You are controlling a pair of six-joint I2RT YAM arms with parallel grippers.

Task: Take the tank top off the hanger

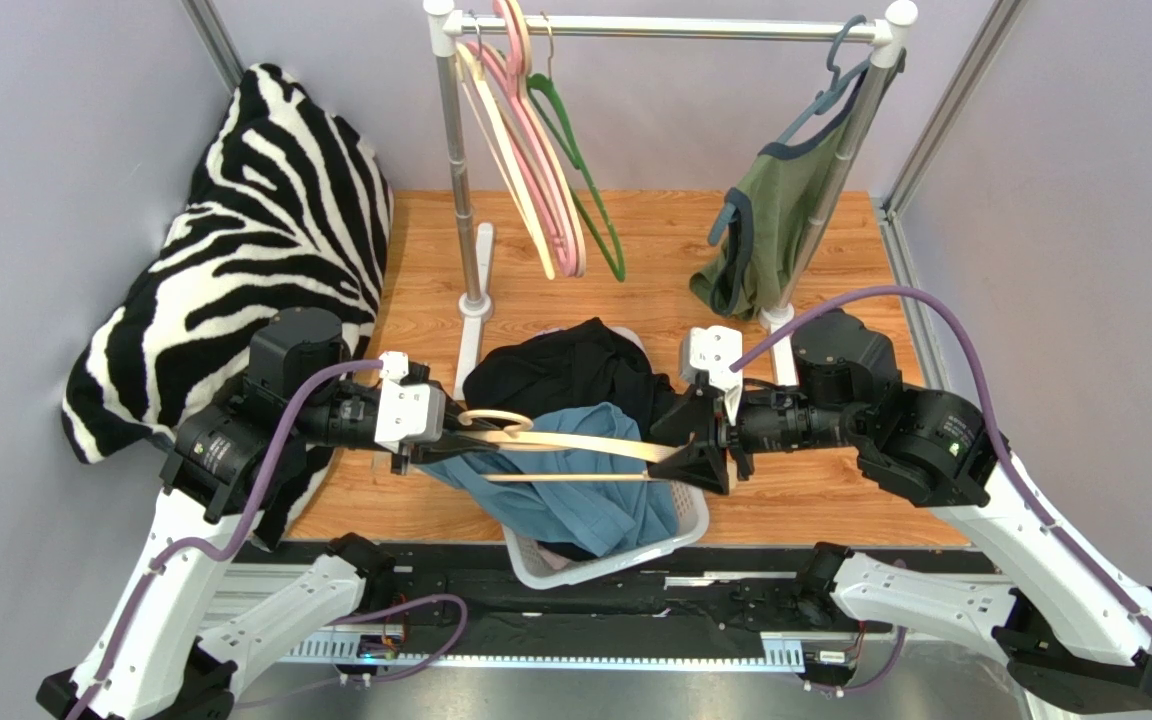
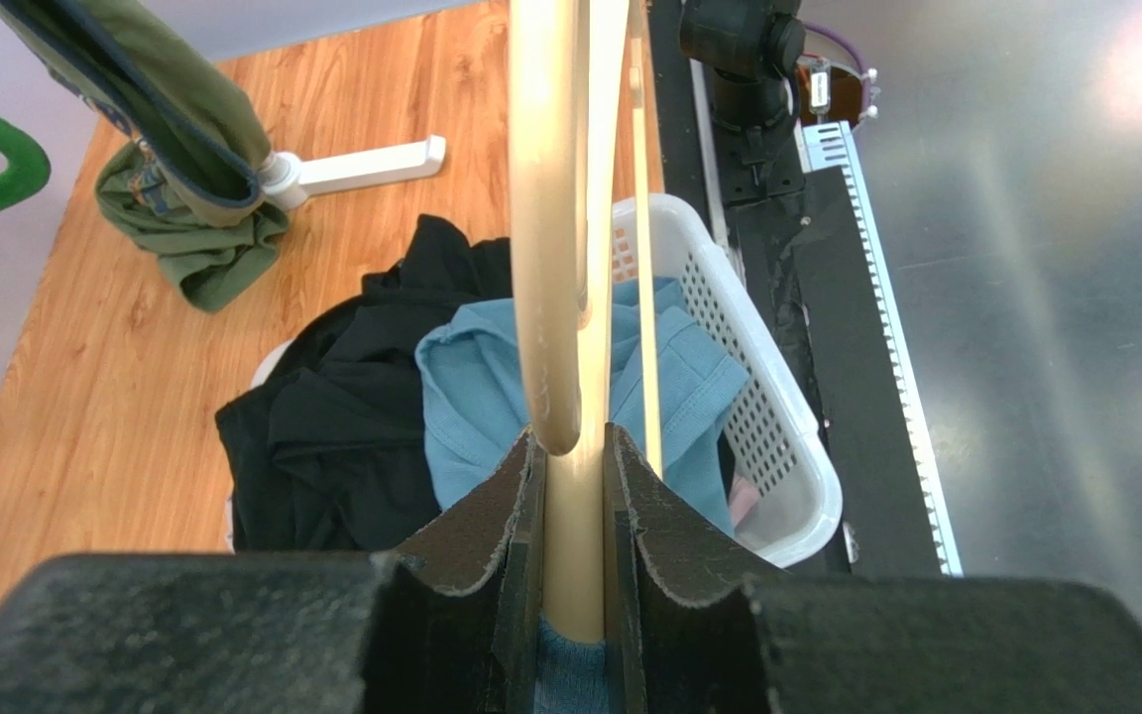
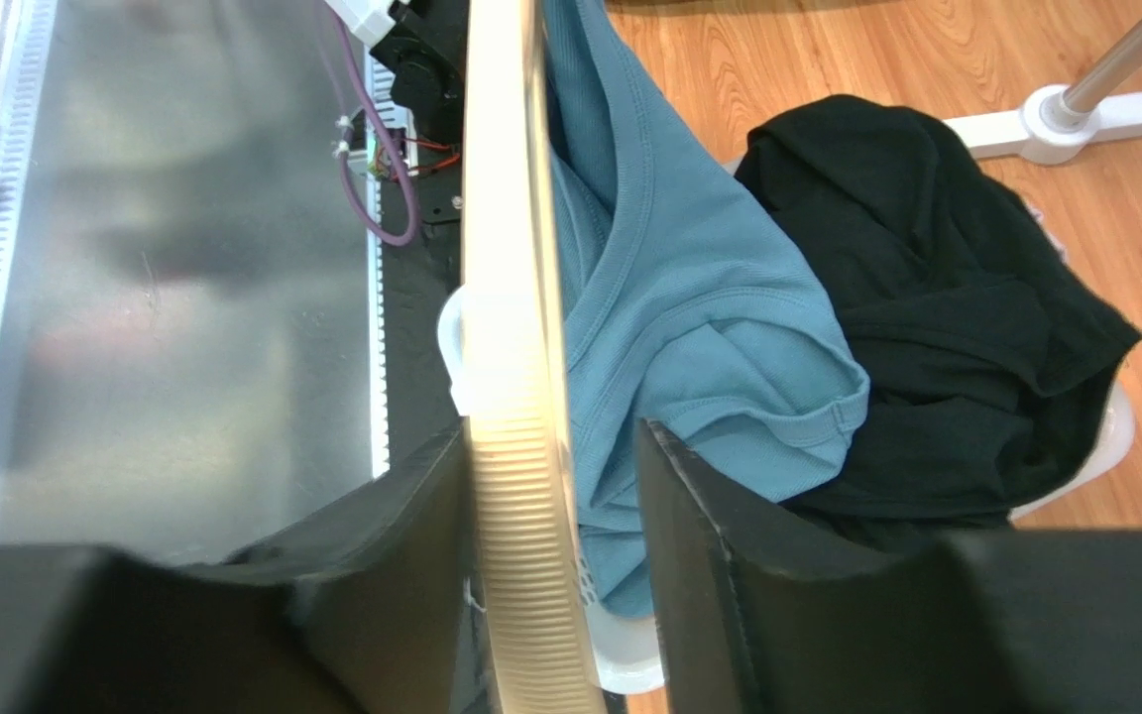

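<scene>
Black left claw (image 1: 455, 441) clamps the cream hanger (image 1: 597, 444) level over the basket (image 1: 687, 527) at the worktop's (image 1: 642, 225) near edge; the blue top (image 1: 582, 503) sags from it; right claw (image 1: 690, 458) straddles its other end, jaws apart, about to grip it.

A zebra-striped plush cushion (image 1: 237, 255) leans along the left edge of the light wooden tabletop (image 1: 657, 255). A chrome clothes rail (image 1: 687, 26) spans the far edge, carrying a pink hanger (image 1: 555, 195), a cream hanger (image 1: 515, 180) and a green hanger (image 1: 590, 188) towards its left end, and an olive green top (image 1: 763, 225) at its right. At the near edge, a white perforated plastic basket (image 2: 778, 424) holds a crumpled black garment (image 1: 575, 375)
</scene>
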